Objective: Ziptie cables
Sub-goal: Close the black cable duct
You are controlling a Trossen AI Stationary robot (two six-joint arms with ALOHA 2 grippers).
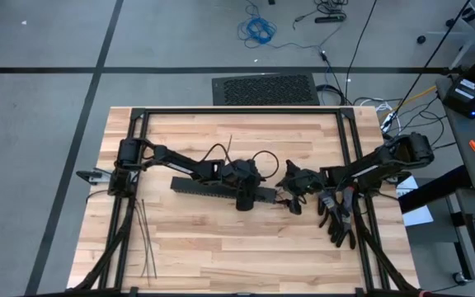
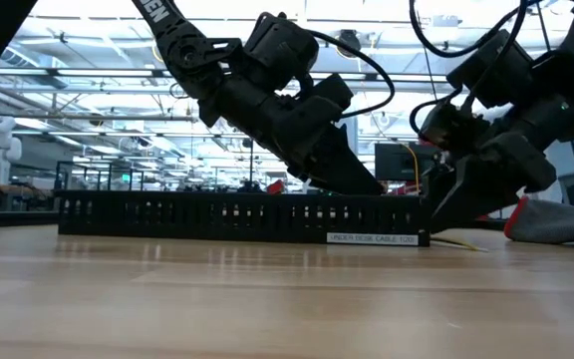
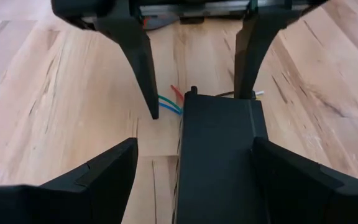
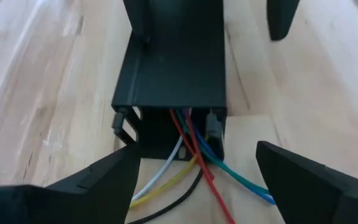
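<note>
The cables [image 4: 191, 155] are thin red, white, yellow, black, blue and green wires that come out of the right end of a long black slotted duct [image 1: 200, 187] and lie on the wooden table. My right gripper [image 4: 197, 149] is open, one finger on either side of those wire ends, just right of the duct's end. My left gripper [image 3: 194, 142] is open and straddles the duct [image 3: 219, 162] near that same end, slanting down. The zipties [image 1: 144, 239], thin dark strips, lie flat near the table's front left. My left gripper has one finger [image 3: 278, 174] close against the duct's side wall; whether it touches, I cannot tell. The other finger stands apart from the duct. The duct lies flat on the table.
A dark glove [image 1: 336, 219] lies on the table under the right arm, near the right frame rail. A black metal frame [image 1: 237, 111] runs round the tabletop. Bare wood lies in front of the duct.
</note>
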